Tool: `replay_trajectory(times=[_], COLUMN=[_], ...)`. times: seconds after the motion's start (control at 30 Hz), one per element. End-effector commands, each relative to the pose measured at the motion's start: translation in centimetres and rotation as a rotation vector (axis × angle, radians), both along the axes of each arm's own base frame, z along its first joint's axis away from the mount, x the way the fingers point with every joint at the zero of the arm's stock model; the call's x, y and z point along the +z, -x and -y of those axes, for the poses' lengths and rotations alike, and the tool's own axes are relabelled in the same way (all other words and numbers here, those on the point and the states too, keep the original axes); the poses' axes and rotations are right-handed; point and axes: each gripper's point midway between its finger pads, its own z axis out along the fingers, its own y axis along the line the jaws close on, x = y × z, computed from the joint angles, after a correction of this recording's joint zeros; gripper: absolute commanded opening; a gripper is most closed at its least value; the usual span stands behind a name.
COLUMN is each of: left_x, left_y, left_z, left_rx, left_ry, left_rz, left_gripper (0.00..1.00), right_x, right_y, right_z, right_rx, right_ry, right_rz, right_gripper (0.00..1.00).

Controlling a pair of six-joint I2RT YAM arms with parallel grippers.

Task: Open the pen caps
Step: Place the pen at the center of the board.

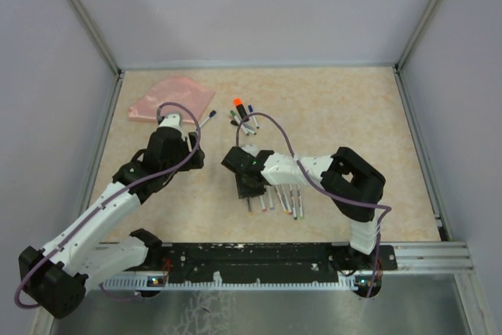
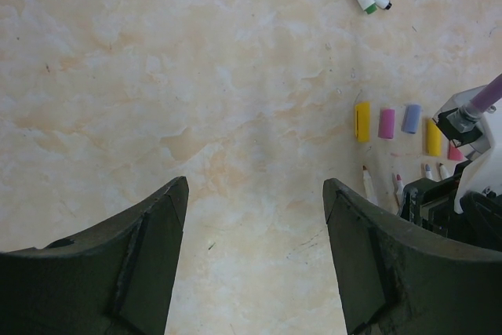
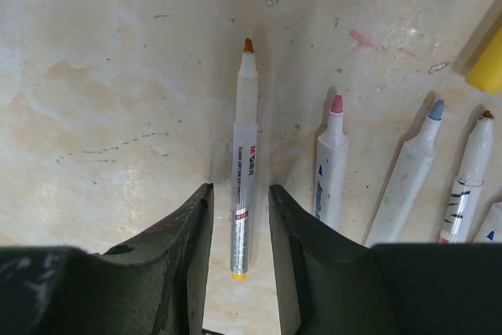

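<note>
Loose pen caps lie in a row on the table, just beyond the tips of uncapped pens; each cap's long axis runs in line with the pens; the left wrist view shows five, the right wrist view four, cropped; the top view hides them under the right arm; right gripper jaws stand slightly apart astride an orange-tipped pen, not pinching it; left gripper gapes wide, holding nothing.

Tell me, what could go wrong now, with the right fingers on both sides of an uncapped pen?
1. The right fingers flank the orange-tipped pen closely; pulling back crooked could roll it into the pink-tipped pen.
2. The yellow cap and its neighbours lie loose just beyond the pens; a careless sweep might scatter them.
</note>
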Motion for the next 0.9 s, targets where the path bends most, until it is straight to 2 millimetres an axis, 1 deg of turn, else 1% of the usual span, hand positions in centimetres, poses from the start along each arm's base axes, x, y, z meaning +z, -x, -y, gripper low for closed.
replay_trajectory(times=[0.0,0.1,0.2,0.37,0.43,0.47,0.63,0.77,0.8,0.87], left_x=[0.5,0.5,0.6,0.6,0.6,0.5,0.3,0.2,-0.1,0.1], left_y=[-0.2,-0.2,-0.3,-0.5,-0.8,-1.0,-2.0,-3.3,-3.8,-4.7], left_z=[0.2,0.3,0.6,0.9,0.7,0.6,0.8,1.0,1.2,1.6], left_rx=[0.001,-0.001,-0.013,-0.021,-0.013,-0.009,-0.034,-0.059,-0.073,-0.100], left_ry=[0.031,0.036,0.047,0.042,0.026,0.018,-0.016,-0.067,-0.090,-0.121], left_rz=[0.024,0.023,0.024,0.018,0.024,0.028,0.074,0.091,0.078,0.075], left_gripper=[0.75,0.75,0.75,0.75,0.75,0.75,0.77,0.82,0.84,0.86], right_x=[1.1,2.0,3.4,7.0,8.5,10.1,15.3,19.3,20.2,21.4], right_y=[-0.6,-0.9,-1.4,-2.1,-2.3,-2.3,-2.7,-3.2,-3.4,-3.8], right_z=[-0.4,-0.7,-1.2,-2.0,-2.2,-2.3,-1.8,-0.5,-0.1,1.0], right_rx=[0.025,0.038,0.049,0.081,0.103,0.112,0.164,0.193,0.199,0.191], right_ry=[-0.009,-0.026,-0.061,-0.146,-0.185,-0.226,-0.333,-0.414,-0.430,-0.434], right_rz=[0.048,0.072,0.110,0.190,0.225,0.255,0.403,0.535,0.572,0.639], right_gripper=[0.34,0.34,0.34,0.34,0.34,0.34,0.36,0.40,0.41,0.48])
